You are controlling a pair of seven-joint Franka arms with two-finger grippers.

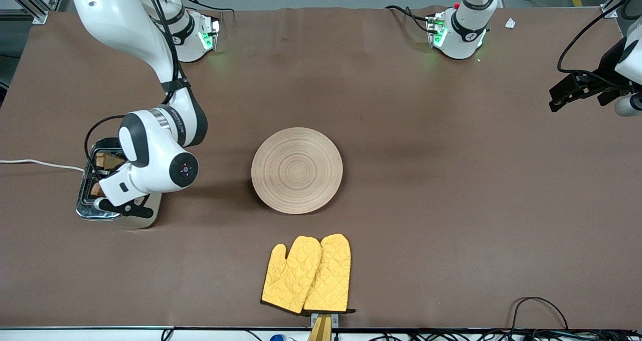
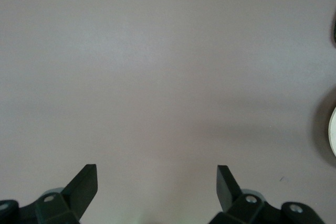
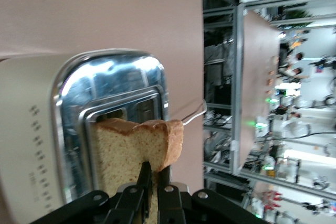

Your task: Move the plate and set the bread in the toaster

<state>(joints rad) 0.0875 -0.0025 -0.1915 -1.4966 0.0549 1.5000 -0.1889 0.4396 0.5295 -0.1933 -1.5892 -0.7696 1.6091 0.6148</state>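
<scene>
Presently we list the table's contents, with our reading of why each stands as it does.

Toaster: at the right arm's end of the table, cream sides and chrome top, white power cord trailing off the table edge. Its slots face up, so a slice must enter from above, edge first.

Bread: held upright, its lower part already inside one slot. From the front we see brown in both slots, so we judge a slice may also stand in the other, though the arm hides much of it.

Right gripper: directly over the toaster, fingers closed thin on the bread's upper edge. We take the pinch at the top to leave the slice's body free to slide between the slot walls. The bread is not yet let go.

Plate: near the table's middle, well apart from the toaster, lying flat with nothing on it. We judge its part of the task settled, or at least not in hand.

Left gripper: hanging over bare table at the left arm's end, fingers spread wide and holding nothing; this arm waits.

Oven mitts: a yellow pair, nearer the front camera than the plate, touched by neither arm.

Remaining, in our judgement: seating the slice fully, then opening the fingers and lifting straight up, lest the crust catch on the slot rim.
</scene>
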